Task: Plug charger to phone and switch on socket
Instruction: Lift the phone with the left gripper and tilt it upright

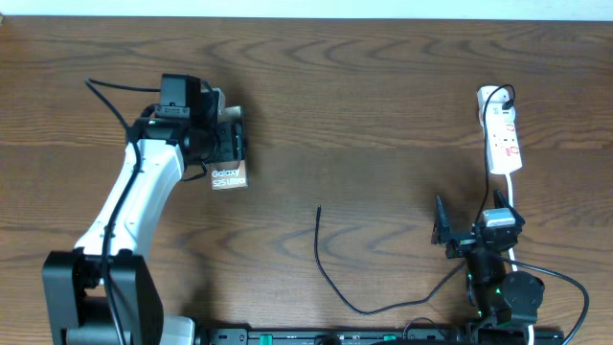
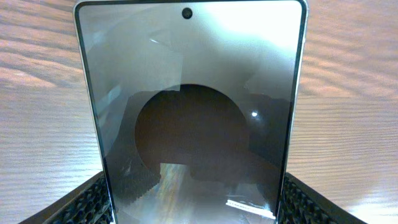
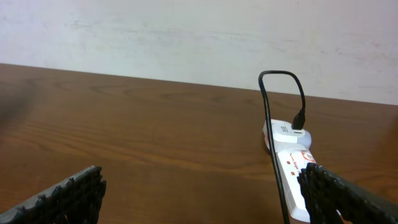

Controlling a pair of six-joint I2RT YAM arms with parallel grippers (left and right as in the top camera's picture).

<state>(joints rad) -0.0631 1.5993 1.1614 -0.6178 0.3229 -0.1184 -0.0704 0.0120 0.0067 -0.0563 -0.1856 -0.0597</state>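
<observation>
The phone with white "Galaxy S25 Ultra" lettering is at the left of the table, held in my left gripper. In the left wrist view its glossy face fills the frame between both finger pads. The charger cable lies loose mid-table, its plug tip free and pointing away. The white socket strip lies at the far right with a black plug in its far end. It also shows in the right wrist view. My right gripper is open and empty, near the front right.
A white cord runs from the socket toward the right arm's base. A black cable runs over the socket in the right wrist view. Thick black robot cables lie at the front right. A pale wall stands behind the table.
</observation>
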